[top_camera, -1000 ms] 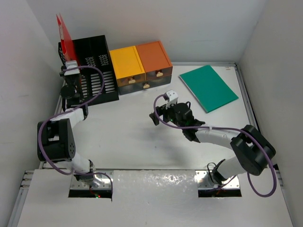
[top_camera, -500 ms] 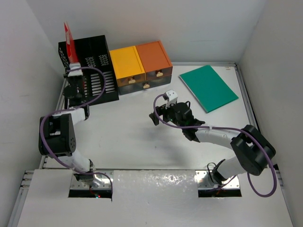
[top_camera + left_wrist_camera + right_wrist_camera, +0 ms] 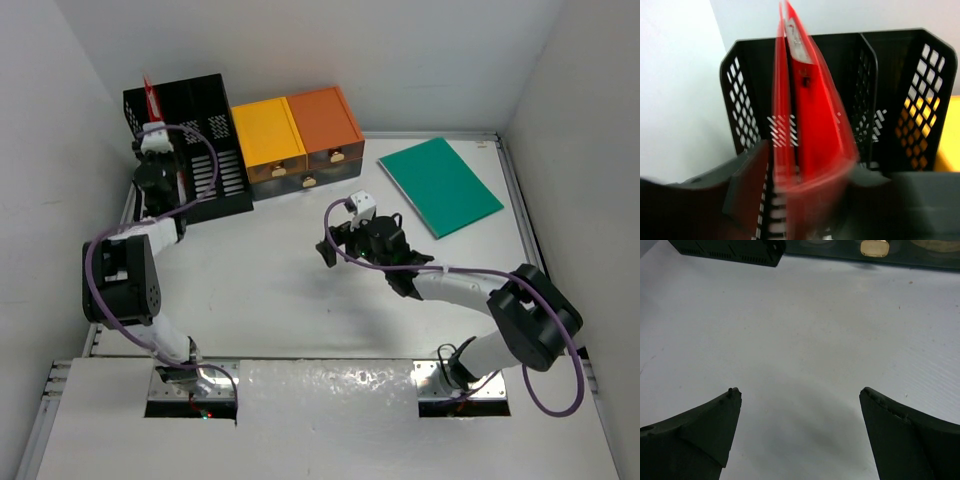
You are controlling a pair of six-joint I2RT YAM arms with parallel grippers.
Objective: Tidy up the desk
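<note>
Left gripper [image 3: 805, 200]: you're opening to release the red folder [image 3: 807, 125], and it stands on edge between your fingers, blurred in the wrist view.
Red folder: it's in the left compartment of the black file rack [image 3: 900, 100]; you can't tell how deep it sits.
Right gripper [image 3: 800, 430]: you've got it spread wide with nothing between the fingers, hovering low over bare tabletop.
Desk [image 3: 270, 285]: the white top lies under both arms, with your bases at 6 o'clock.
File rack: it stands in the 10 o'clock corner, just beside the drawers.
Drawers: the yellow box [image 3: 267, 135] and orange box [image 3: 325, 118] sit side by side near 12 o'clock.
Green notebook [image 3: 440, 186]: it lies flat at 2 o'clock, apart from your right gripper.
</note>
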